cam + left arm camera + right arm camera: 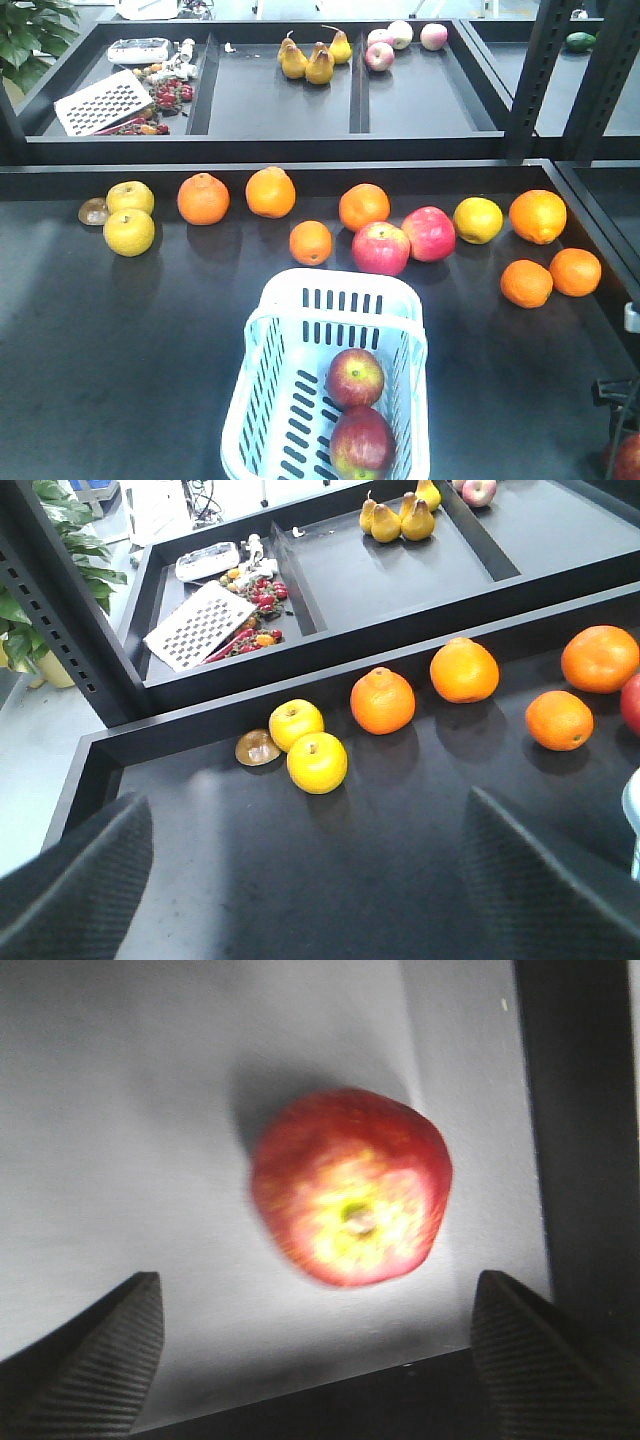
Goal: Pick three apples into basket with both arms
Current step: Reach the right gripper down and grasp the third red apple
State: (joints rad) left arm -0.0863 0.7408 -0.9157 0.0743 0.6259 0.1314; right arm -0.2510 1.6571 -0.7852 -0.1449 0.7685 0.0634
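Note:
The pale blue-white basket (300, 300) stands at the front middle of the black table, and its edge shows in the left wrist view (633, 815). Two dark red apples (355, 378) (361, 443) lie in it. The third dark red apple (348, 1188) lies on the table, stem up, just ahead of my right gripper (318, 1305), which is open and empty above it. A sliver of this apple (628, 457) shows at the bottom right corner under part of my right arm (616, 392). My left gripper (308, 830) is open and empty over bare table at the left.
Two lighter pink-red apples (380, 248) (428, 233), several oranges (311, 242) and yellow fruit (129, 232) lie in a row behind the basket. A raised black ledge (300, 175) separates the back trays with pears (318, 62). The table's raised edge runs close beside the third apple (585, 1160).

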